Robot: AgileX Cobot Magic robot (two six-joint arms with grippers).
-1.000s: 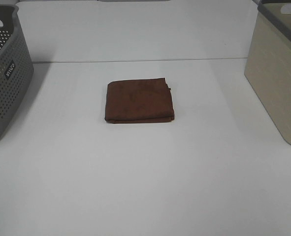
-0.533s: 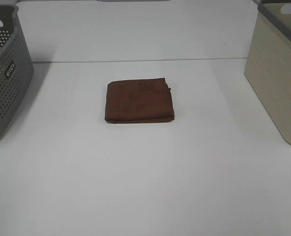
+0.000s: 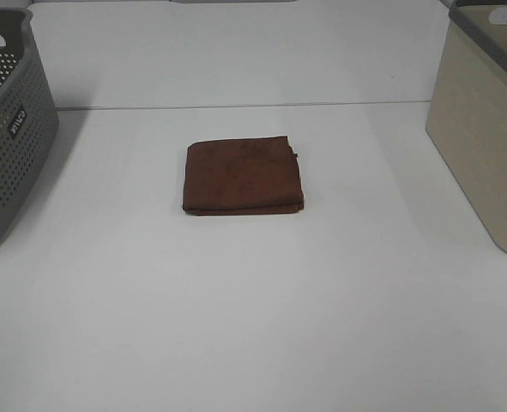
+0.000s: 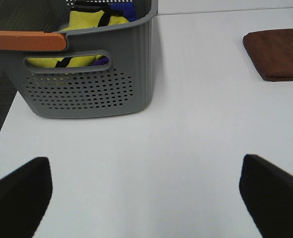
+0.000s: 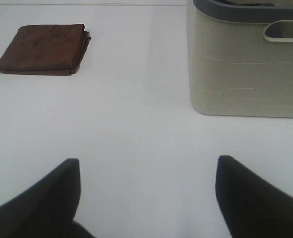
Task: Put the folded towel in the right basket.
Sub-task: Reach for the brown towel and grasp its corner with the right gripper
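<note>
Now | towel (image 5: pixel 42 49) on table (image 5: pixel 136 114) | well apart from right gripper (image 5: pixel 147 161)

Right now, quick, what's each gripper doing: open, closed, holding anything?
Left gripper: open, holding nothing.
Right gripper: open, holding nothing; the folded towel lies well apart from it.
</note>
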